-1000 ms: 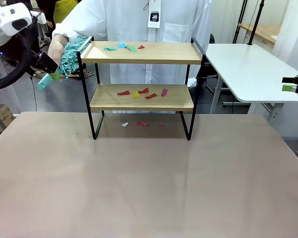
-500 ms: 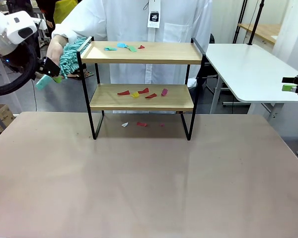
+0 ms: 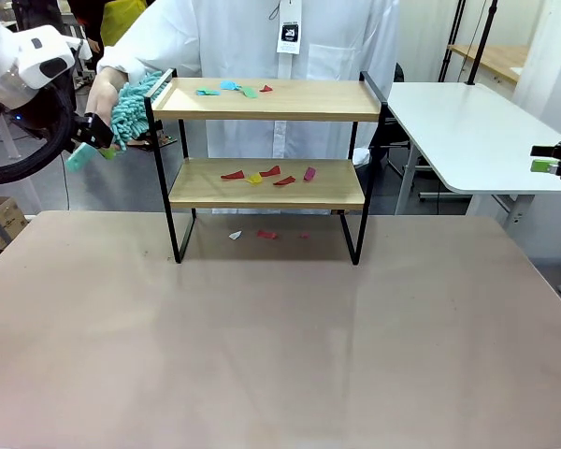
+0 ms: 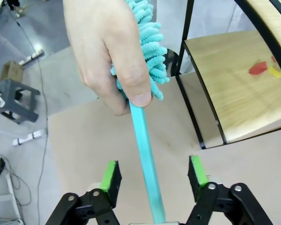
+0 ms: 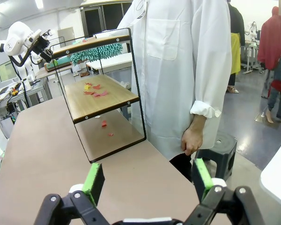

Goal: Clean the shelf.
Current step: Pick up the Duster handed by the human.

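Note:
The shelf (image 3: 271,100) stands at the table's far side, with coloured paper scraps (image 3: 226,89) on its upper board, more scraps (image 3: 269,174) on the lower board and a few on the table beneath. A person's hand (image 4: 103,47) holds a teal fluffy duster (image 3: 131,108) by its head at the shelf's left end. The duster's handle (image 4: 147,159) runs between the pads of my left gripper (image 4: 153,180), which stands open with gaps on both sides. My right gripper (image 5: 147,180) is open and empty, far off to the right (image 3: 556,164).
The person in a white coat (image 3: 280,37) stands right behind the shelf. A white side table (image 3: 467,131) lies at the right. A stool (image 4: 14,98) and a box stand on the floor to the left. The near tabletop (image 3: 280,346) is bare.
My left gripper has shifted a little down and to the right. The person's hand, the duster and my right arm have stayed where they were.

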`<state>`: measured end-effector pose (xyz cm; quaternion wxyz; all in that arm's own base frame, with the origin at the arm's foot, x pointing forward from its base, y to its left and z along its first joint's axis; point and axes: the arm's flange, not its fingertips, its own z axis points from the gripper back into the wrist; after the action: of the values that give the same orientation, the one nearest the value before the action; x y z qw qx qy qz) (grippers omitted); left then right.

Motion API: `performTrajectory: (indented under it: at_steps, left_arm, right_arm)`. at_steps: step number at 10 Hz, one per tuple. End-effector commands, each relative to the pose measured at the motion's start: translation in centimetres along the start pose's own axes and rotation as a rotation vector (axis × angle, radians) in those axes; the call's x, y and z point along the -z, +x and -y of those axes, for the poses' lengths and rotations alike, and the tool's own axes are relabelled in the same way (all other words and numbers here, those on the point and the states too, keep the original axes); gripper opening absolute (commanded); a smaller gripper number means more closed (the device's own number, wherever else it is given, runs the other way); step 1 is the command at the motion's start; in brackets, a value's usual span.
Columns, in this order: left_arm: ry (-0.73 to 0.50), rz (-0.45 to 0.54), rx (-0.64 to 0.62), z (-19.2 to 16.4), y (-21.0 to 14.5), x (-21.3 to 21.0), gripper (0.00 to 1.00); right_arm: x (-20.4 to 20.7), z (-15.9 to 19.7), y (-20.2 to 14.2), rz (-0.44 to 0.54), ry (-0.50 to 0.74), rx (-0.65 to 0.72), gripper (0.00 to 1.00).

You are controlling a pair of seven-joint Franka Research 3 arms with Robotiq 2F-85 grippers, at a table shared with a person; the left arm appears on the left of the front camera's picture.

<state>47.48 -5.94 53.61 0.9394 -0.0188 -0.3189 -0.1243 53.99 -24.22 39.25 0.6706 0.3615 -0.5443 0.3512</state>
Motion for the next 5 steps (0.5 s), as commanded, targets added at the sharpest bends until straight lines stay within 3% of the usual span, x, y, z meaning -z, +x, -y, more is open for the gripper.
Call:
performTrajectory:
  at_steps: [1,2,5]
  left_arm:
    - [0.034,-0.012,-0.021,0.44,-0.29,0.00,0.35]
    - [0.040,-0.015,-0.022,0.47,-0.34,0.00,0.00]
    - [0.068,-0.037,-0.038,0.39,-0.28,-0.10,0.00]
  right_arm:
    - [0.08,0.04,0.18,-0.003,-0.006,-0.004,1.00]
    - [0.08,0.04,0.18,-0.003,-0.006,-0.004,1.00]
    - [0.08,0.04,0.18,-0.003,-0.006,-0.004,1.00]
